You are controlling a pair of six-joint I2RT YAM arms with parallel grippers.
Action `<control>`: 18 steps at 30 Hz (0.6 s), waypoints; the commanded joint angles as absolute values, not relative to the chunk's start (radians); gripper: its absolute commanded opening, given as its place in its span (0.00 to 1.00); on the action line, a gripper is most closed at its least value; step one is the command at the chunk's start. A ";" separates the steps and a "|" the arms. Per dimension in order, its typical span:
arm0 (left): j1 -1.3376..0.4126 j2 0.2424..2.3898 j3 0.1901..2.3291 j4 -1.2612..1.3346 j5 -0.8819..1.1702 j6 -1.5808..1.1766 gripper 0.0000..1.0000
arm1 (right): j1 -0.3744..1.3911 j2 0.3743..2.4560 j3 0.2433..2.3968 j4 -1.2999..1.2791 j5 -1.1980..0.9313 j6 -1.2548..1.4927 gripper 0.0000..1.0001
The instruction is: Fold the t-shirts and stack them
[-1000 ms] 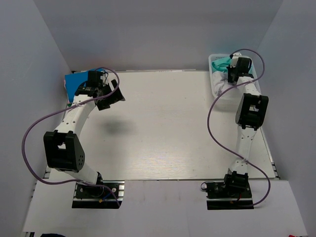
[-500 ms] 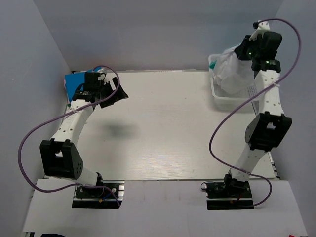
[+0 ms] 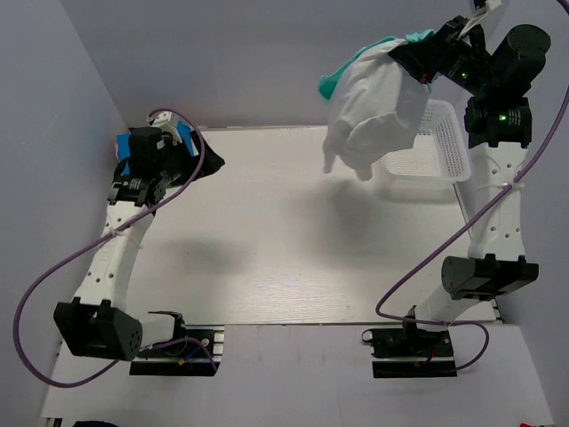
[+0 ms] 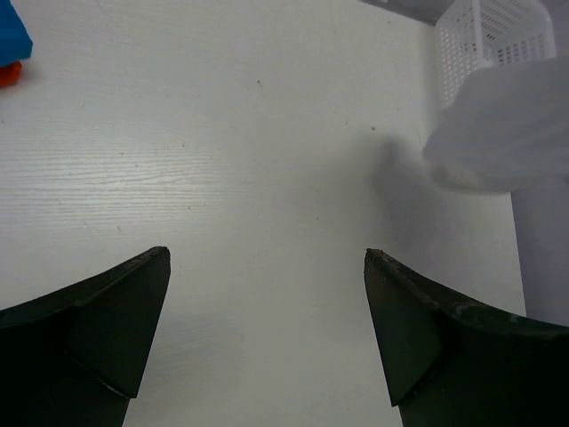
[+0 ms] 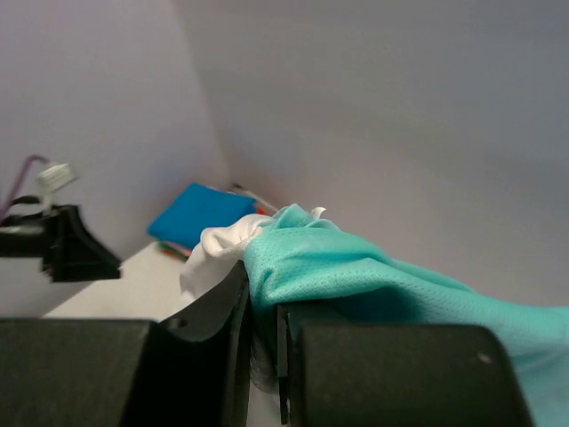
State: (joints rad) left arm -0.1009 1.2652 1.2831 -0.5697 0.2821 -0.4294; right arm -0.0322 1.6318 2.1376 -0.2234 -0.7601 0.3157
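Observation:
My right gripper (image 3: 425, 49) is raised high over the table's back right. It is shut on a white t-shirt (image 3: 373, 111) and a teal t-shirt (image 3: 342, 76), which hang bunched in the air to the left of the basket. In the right wrist view the jaws (image 5: 262, 311) pinch teal cloth (image 5: 356, 267) and white cloth (image 5: 213, 249) together. My left gripper (image 3: 200, 165) is open and empty at the back left, next to a stack of folded shirts with blue on top (image 3: 129, 147). Its fingers (image 4: 267, 258) frame bare table, and the white shirt (image 4: 498, 133) hangs far off.
A white mesh basket (image 3: 440, 151) stands at the back right, also seen in the left wrist view (image 4: 493, 36). The blue-topped stack shows in the right wrist view (image 5: 200, 213) and at the left wrist view's corner (image 4: 11, 36). Grey walls enclose the white table (image 3: 284, 249).
My right arm has lifted the white and teal shirts up out of the basket and swung them left over the table. My left arm has risen a little.

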 commanded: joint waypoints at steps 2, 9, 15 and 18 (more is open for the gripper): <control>-0.106 1.183 1.308 -0.581 0.239 -0.408 1.00 | 0.044 1.583 2.140 -0.045 -0.932 0.482 0.00; -0.106 1.109 1.267 -0.595 0.209 -0.419 1.00 | 0.214 1.603 1.914 -0.035 -0.982 0.480 0.00; -0.106 1.054 1.180 -0.620 0.222 -0.451 1.00 | 0.336 1.571 1.527 -0.130 -0.835 0.321 0.00; -0.106 1.045 1.148 -0.649 0.233 -0.451 1.00 | 0.399 1.603 1.450 -0.305 -0.689 0.175 0.78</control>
State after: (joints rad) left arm -0.1013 1.0725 1.1717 -0.6086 0.2249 -0.4389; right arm 0.3496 1.6169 1.4761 -0.1993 -0.8146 0.3408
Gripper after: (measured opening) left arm 0.996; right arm 0.435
